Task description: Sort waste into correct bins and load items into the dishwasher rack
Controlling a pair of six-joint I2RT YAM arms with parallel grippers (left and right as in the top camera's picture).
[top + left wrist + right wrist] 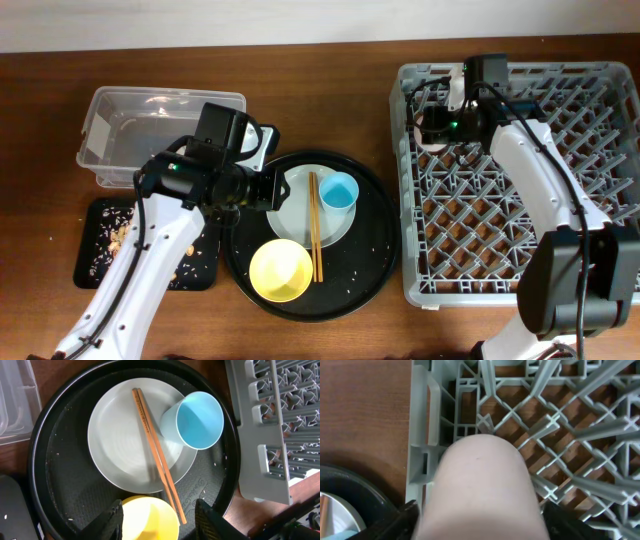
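Pink cup (480, 480) in rack's (460, 293) far-left corner between right gripper (480, 512) jaws (clamped or freed: cannot tell); left gripper (157, 510) jaws apart, empty, over plate's left edge; bowl, blue cup (339, 190), plate (295, 212), chopsticks (315, 240) not yet racked, scraps (122, 235) already in black tray (90, 272).

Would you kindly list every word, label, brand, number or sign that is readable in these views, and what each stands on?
No text can be quoted.
Round black tray: faint embossed lettering near its rim in the left wrist view, too blurred to read.
White label on the clear tub: looks blank from overhead, too small to be sure.
Nothing else in view bears any marking that shows.
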